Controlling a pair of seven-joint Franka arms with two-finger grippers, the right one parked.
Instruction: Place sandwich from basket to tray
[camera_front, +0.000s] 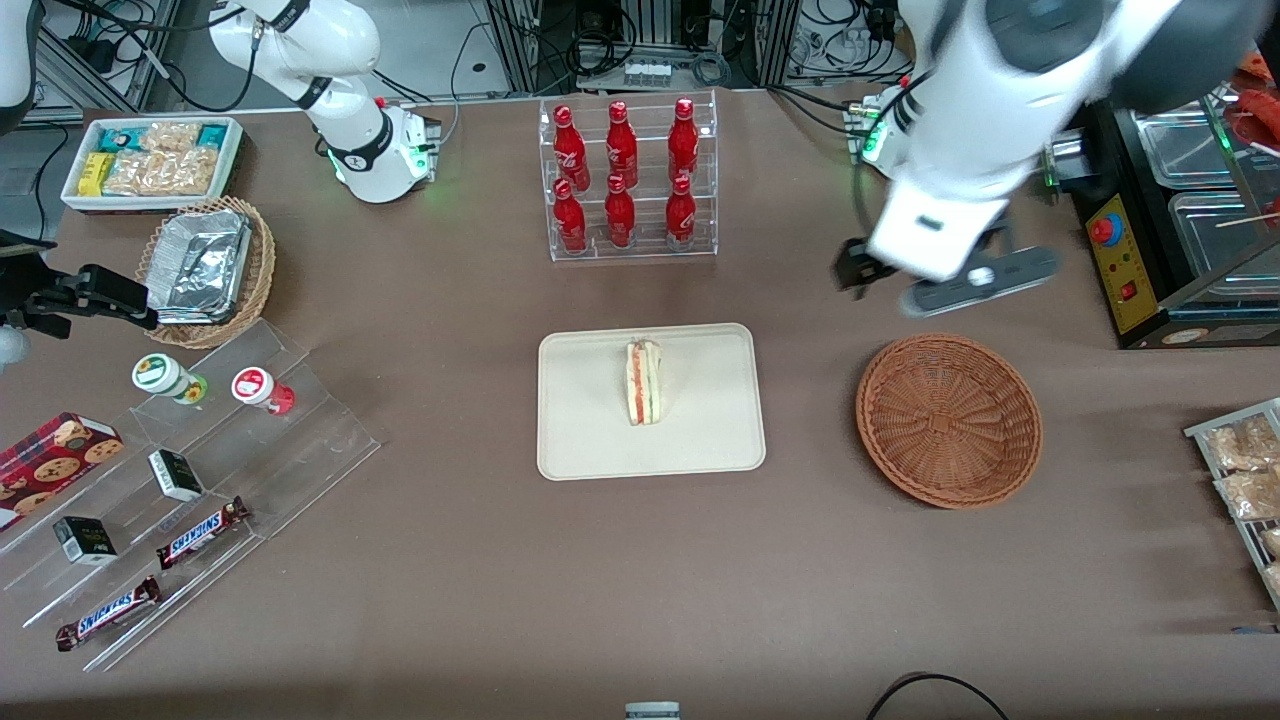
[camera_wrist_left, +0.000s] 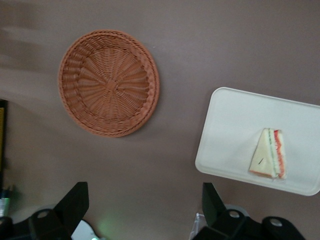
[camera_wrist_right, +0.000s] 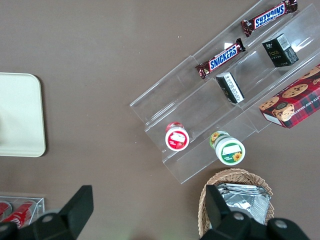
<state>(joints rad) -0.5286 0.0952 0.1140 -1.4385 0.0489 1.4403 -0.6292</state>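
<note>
Basket (camera_front: 948, 420): seen empty on the counter (camera_front: 480, 560), beside the tray.
Sandwich (camera_front: 644, 381): already lying on the tray (camera_front: 590, 440).
Handling: judged soft, light, easily crushed; best held gently across the bread faces.
Hand (camera_front: 945, 275): raised above the counter near the basket, fingers spread, nothing held.

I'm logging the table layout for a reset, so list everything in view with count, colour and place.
sandwich: 1, white with red and green layers, on the tray
tray: 1, cream, table middle
basket: 1, reddish-brown wicker, nothing in it, beside the tray toward the working arm's end
bottles: 6, red, in a clear rack farther from the front camera than the tray
foil containers: silver, in a tan wicker basket, parked arm's end
white bin: 1, holding snack packets
Snickers bars: 2, brown, on a clear stepped display
cookie box: 1, red
gripper: open, holding nothing, raised above the table beside the basket
</note>
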